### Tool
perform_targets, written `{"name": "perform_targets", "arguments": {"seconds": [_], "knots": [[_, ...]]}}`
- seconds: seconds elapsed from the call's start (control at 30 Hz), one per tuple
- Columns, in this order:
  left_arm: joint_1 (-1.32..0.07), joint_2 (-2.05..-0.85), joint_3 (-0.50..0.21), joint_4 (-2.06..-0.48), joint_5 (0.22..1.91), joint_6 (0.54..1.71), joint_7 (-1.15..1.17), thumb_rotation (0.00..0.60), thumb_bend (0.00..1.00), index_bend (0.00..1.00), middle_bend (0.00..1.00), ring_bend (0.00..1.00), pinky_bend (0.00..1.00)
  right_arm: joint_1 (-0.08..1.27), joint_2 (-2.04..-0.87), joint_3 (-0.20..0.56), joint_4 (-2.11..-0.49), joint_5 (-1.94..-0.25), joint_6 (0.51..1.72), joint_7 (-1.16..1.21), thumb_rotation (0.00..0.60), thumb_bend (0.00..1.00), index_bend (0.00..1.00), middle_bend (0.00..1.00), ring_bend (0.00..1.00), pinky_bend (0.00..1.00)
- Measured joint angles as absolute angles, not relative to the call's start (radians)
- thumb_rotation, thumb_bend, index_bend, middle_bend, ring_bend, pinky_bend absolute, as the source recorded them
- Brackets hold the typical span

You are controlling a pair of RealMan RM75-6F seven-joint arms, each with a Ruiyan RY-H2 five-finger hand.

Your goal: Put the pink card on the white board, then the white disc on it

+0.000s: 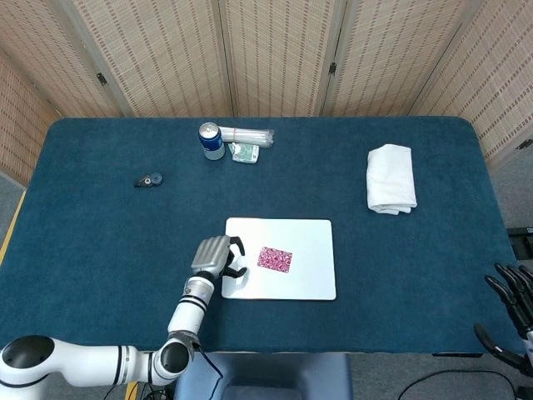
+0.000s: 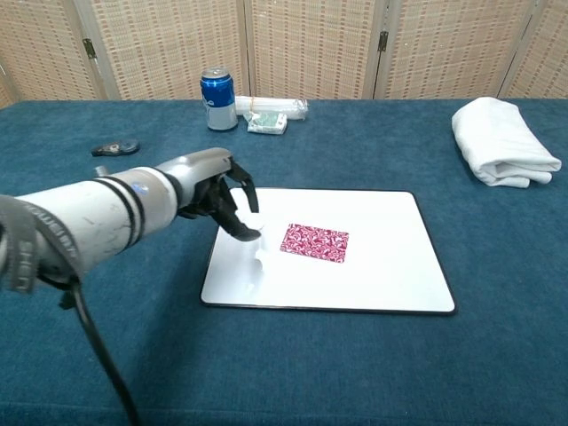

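The pink patterned card [image 1: 275,259] [image 2: 314,242] lies flat near the middle of the white board [image 1: 308,283] [image 2: 382,284]. My left hand [image 1: 215,254] [image 2: 209,191] hovers over the board's left part, just left of the card, with its fingers curled together. A small white shape at its fingertips looks like the white disc [image 2: 257,221], which is hard to tell from the white board behind it. My right hand [image 1: 515,298] shows only at the bottom right edge of the head view. Its fingers are spread and nothing is in them.
A blue can [image 1: 211,140] [image 2: 218,98], a clear wrapped roll [image 1: 247,133] and a small green packet [image 1: 245,152] [image 2: 269,123] stand at the back. A folded white towel [image 1: 391,178] [image 2: 503,141] lies at the right. A small dark object [image 1: 149,179] [image 2: 115,147] lies at the left.
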State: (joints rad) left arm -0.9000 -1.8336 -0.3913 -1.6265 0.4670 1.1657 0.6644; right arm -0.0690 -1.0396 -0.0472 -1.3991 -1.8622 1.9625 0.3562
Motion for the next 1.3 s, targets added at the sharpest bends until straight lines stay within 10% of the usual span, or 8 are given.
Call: {"name": "perform_targets", "arguments": {"seconds": [1.3], "knots": [[-1.147, -2.069, -0.513, -1.264, 0.34, 1.113, 0.801, 0.6, 0.33, 0.58, 1.0, 1.0, 1.0, -0.103, -1.039, 0.005, -1.305, -1.761, 2.008, 0.563, 0.6, 0.25, 0.0, 0.0, 0.0, 0.0]]}}
